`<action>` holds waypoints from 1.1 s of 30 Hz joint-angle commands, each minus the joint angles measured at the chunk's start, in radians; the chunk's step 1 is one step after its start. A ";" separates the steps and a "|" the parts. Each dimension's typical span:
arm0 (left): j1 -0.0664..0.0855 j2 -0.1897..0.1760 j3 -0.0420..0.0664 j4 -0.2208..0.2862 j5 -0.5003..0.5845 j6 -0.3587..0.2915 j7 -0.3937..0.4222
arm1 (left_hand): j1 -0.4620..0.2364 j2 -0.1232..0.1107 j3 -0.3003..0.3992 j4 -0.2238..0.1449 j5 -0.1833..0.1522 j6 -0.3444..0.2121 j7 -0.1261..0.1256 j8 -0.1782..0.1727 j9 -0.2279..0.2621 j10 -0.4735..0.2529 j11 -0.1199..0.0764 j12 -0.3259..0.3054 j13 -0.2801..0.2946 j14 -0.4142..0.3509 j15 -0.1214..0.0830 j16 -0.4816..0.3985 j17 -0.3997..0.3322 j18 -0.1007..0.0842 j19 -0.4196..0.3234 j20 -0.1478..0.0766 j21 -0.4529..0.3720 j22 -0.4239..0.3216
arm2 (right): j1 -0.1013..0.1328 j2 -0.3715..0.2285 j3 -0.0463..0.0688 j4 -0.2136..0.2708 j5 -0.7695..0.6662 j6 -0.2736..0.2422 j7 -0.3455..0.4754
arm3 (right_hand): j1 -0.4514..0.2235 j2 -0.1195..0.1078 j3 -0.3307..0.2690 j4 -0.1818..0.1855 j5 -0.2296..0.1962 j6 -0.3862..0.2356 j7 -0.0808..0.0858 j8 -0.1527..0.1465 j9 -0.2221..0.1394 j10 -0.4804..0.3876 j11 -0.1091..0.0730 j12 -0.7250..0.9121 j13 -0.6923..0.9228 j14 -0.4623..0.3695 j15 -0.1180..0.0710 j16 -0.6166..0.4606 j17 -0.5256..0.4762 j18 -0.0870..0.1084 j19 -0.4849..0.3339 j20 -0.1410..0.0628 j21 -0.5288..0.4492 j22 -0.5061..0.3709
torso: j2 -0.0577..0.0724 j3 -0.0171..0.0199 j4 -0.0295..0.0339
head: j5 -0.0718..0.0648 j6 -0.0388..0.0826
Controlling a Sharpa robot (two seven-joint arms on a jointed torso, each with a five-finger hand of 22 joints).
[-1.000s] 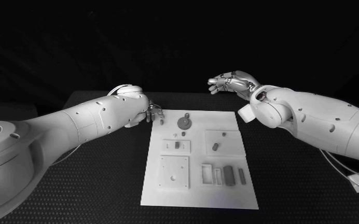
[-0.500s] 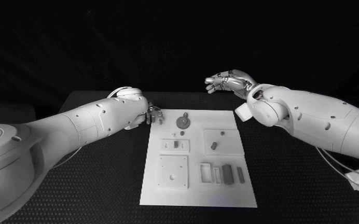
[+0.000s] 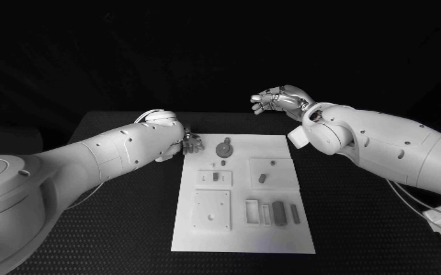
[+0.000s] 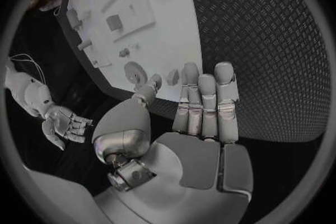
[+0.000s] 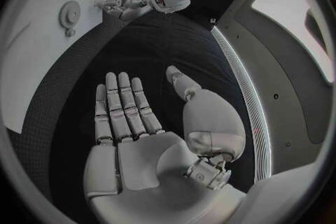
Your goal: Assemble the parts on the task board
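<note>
task board (image 3: 243,198) sits mid-table with parts (image 3: 278,212) on it. our left hand (image 3: 190,142) rests at its far left corner, empty, fingers straight; right hand (image 3: 278,102) raised beyond it, empty, fingers apart.

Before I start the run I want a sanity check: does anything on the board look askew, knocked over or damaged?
Nothing stands out. The task board lies flat and square on the table, parts sit in place, and both the left robot hand and right robot hand are empty.
</note>
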 commanded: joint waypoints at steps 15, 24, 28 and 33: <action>-0.001 0.005 0.000 -0.005 0.019 -0.029 0.022 | 0.039 0.082 0.003 -0.035 0.000 -0.013 0.010 0.008 0.000 -0.005 -0.002 0.009 0.000 0.002 -0.002 0.008 -0.007 0.052 0.005 0.003 -0.001 0.017 | -0.001 0.002 0.000 0.001 -0.004 0.018 0.011 | 0.008 0.001 -0.003 0.006 -0.002 -0.009 0.032 0.004 -0.003 0.006 0.001 -0.003 -0.002 0.002 0.005 -0.005 0.002 -0.016 -0.004 0.002 -0.005 0.002 | 0.000 -0.0004 0.0000 | 0.001 -0.002; -0.001 0.008 0.000 -0.010 0.021 -0.022 0.026 | 0.050 0.092 0.001 -0.044 0.000 -0.013 0.010 0.009 -0.001 -0.003 -0.002 0.011 0.000 0.004 -0.002 0.010 -0.008 0.052 0.007 0.003 0.000 0.018 | 0.000 0.001 0.000 0.004 -0.004 0.018 0.010 | 0.008 0.001 -0.004 0.006 -0.002 -0.009 0.032 0.004 -0.004 0.006 0.001 -0.002 -0.003 0.002 0.005 -0.007 0.004 -0.017 -0.007 0.002 -0.007 0.003 | 0.000 -0.0002 0.0004 | 0.000 -0.006; -0.001 0.010 0.000 -0.014 0.024 -0.023 0.028 | 0.051 0.093 0.001 -0.044 0.000 -0.013 0.010 0.009 -0.002 -0.002 -0.002 0.011 0.000 0.004 -0.002 0.010 -0.009 0.052 0.007 0.003 0.000 0.018 | 0.000 0.001 0.000 0.005 -0.004 0.020 0.009 | 0.008 0.001 -0.004 0.007 -0.002 -0.009 0.032 0.005 -0.004 0.006 0.001 -0.002 -0.004 0.002 0.005 -0.008 0.005 -0.018 -0.009 0.002 -0.009 0.003 | -0.001 -0.0002 0.0009 | 0.000 -0.007; -0.001 0.009 0.000 -0.015 0.025 -0.020 0.031 | 0.056 0.098 0.000 -0.047 0.000 -0.011 0.009 0.010 -0.002 -0.001 -0.002 0.012 0.000 0.005 -0.002 0.011 -0.009 0.052 0.008 0.003 0.001 0.018 | 0.000 0.001 0.000 0.005 -0.004 0.019 0.009 | 0.008 0.001 -0.005 0.007 -0.002 -0.009 0.032 0.005 -0.005 0.006 0.001 -0.002 -0.005 0.002 0.005 -0.008 0.005 -0.018 -0.010 0.003 -0.010 0.004 | -0.001 -0.0003 0.0001 | 0.001 -0.007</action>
